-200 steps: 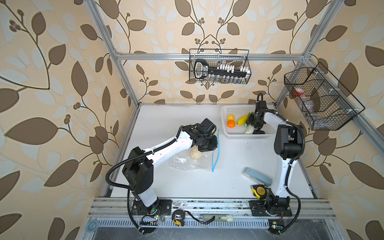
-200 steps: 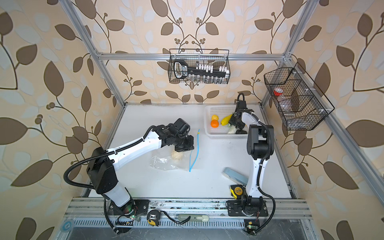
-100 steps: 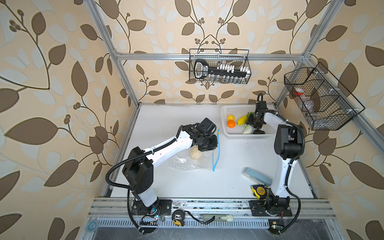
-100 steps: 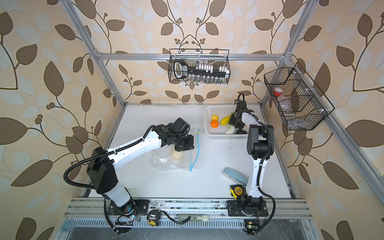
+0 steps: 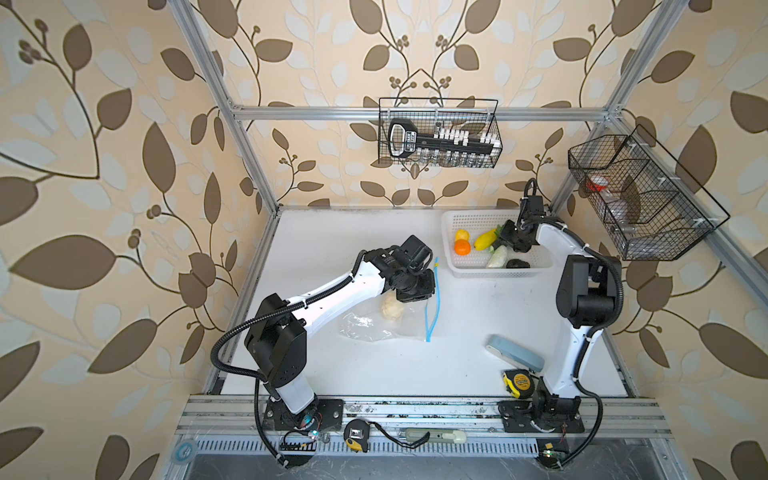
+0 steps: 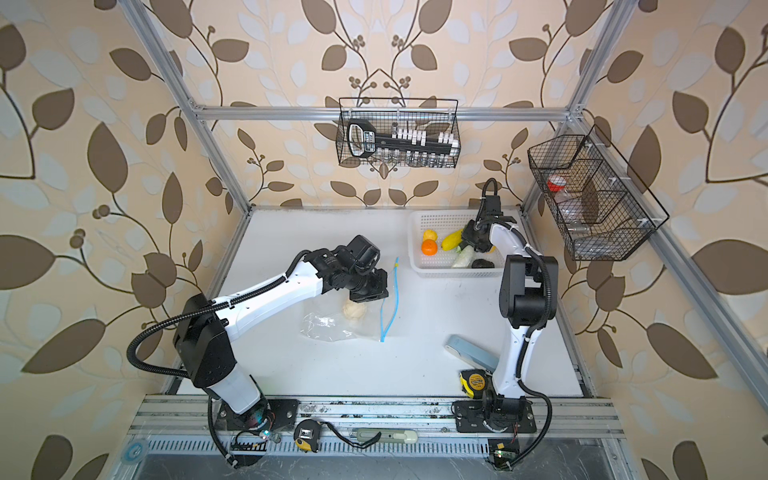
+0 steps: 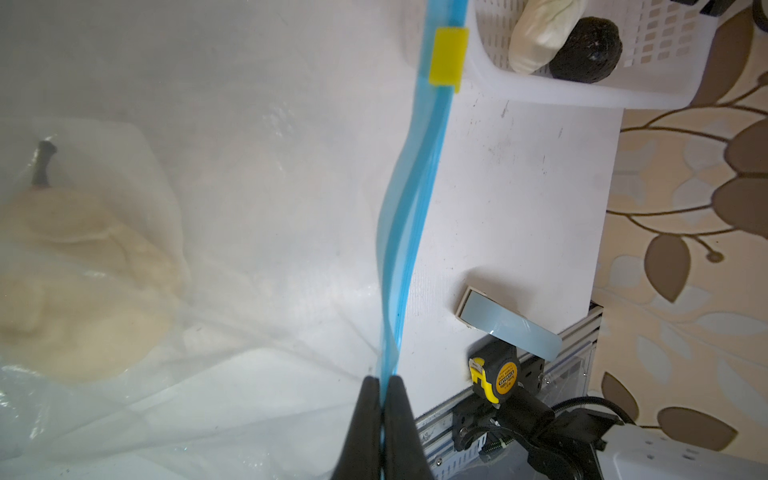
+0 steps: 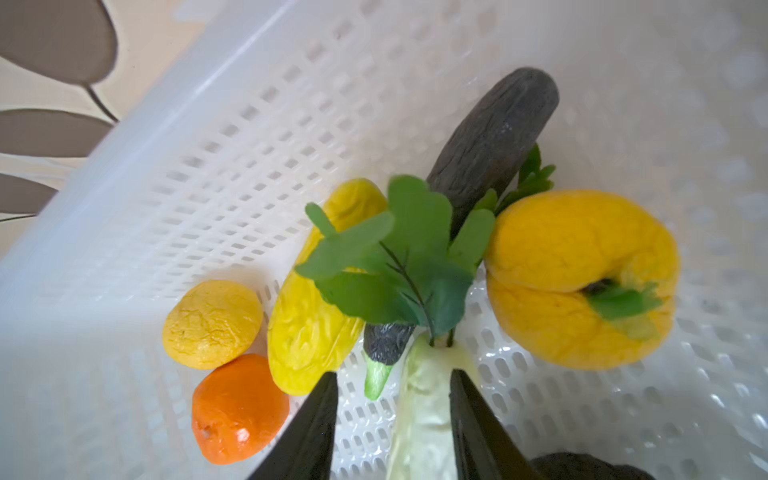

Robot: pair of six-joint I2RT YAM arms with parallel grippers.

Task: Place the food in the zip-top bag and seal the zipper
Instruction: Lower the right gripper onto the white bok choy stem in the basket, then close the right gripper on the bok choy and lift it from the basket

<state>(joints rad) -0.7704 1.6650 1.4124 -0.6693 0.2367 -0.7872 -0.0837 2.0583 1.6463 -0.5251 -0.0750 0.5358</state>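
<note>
**Right tool raised a little in the last second: zipper pinched, open jaws low over the basket**

The left arm, the bag and the food lie where they were a second ago.

The white basket [image 5: 498,272] stands at the far right of the desk [image 5: 478,316]. The zip-top bag [image 5: 374,328] lies on the desk with its zipper edge held up, out from the end of the basket on the left arm's side and nearer the front. A beige piece [image 5: 392,309] is inside it. The zipper [image 7: 405,216] runs along the bag edge that faces the basket. Its yellow slider [image 7: 448,56] is just beside the basket's corner. The left tool [image 7: 382,380] is clenched on the zipper, at the end away from the slider.

The rest of the food is in the basket. The right tool [image 8: 392,372] is low over the basket, its jaws parted above the pale green-white piece [image 8: 424,415] with leafy tops. Both fingers are clear of that piece. An orange piece [image 5: 462,247], a small yellow piece [image 5: 461,235] and a long yellow piece [image 5: 484,240] lie toward the bag's end of the basket. A dark piece [image 5: 517,263] rests at the basket's front wall.
</note>
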